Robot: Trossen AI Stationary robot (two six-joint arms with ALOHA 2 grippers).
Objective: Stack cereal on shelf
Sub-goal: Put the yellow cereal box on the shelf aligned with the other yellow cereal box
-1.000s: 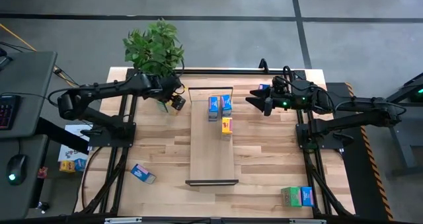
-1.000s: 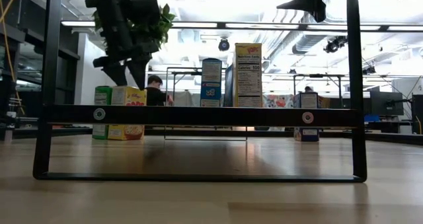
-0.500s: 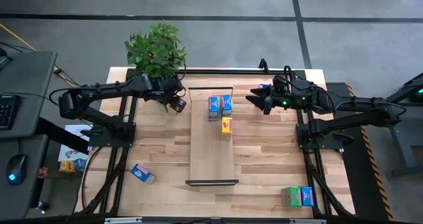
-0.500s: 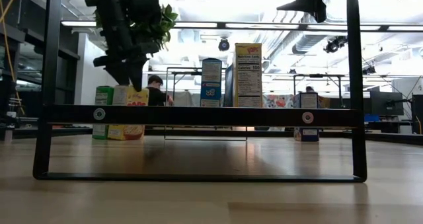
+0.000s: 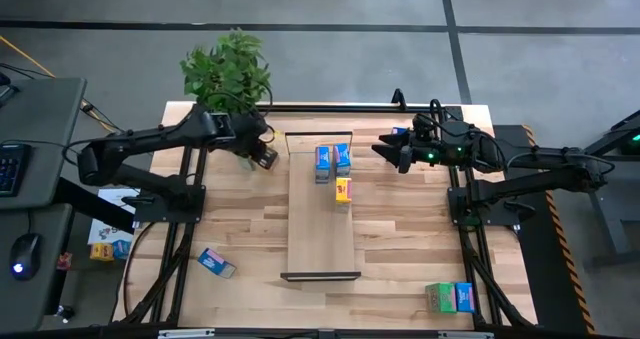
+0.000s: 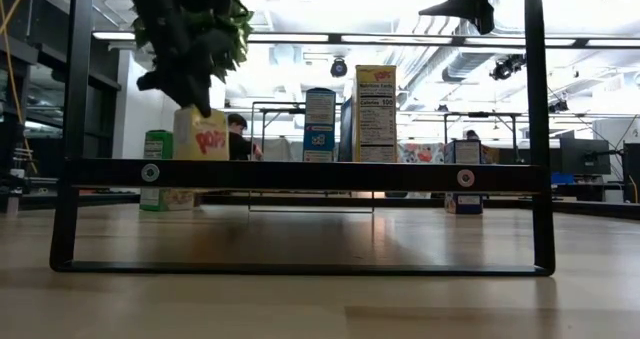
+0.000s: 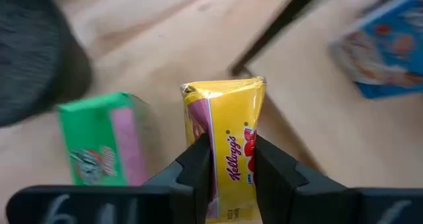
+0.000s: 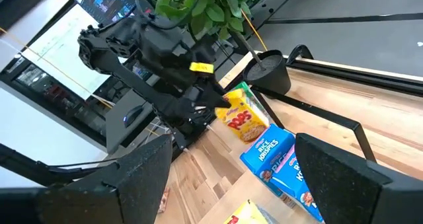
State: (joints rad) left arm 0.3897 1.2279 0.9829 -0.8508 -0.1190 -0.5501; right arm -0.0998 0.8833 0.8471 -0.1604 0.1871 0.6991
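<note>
Near the table's front edge lie a blue cereal box (image 5: 216, 263) toward the left corner and a green and blue pair (image 5: 449, 297) toward the right; three boxes (image 5: 336, 169) already stand on the shelf (image 5: 322, 229), toward its far end; at the far-left corner the left gripper (image 7: 231, 159) clenches a yellow Kellogg's Pops box (image 7: 228, 138), glossy with a pink side, lifted off the table for carrying over; the right gripper (image 5: 383, 147) hovers released beside the shelf's far end.
</note>
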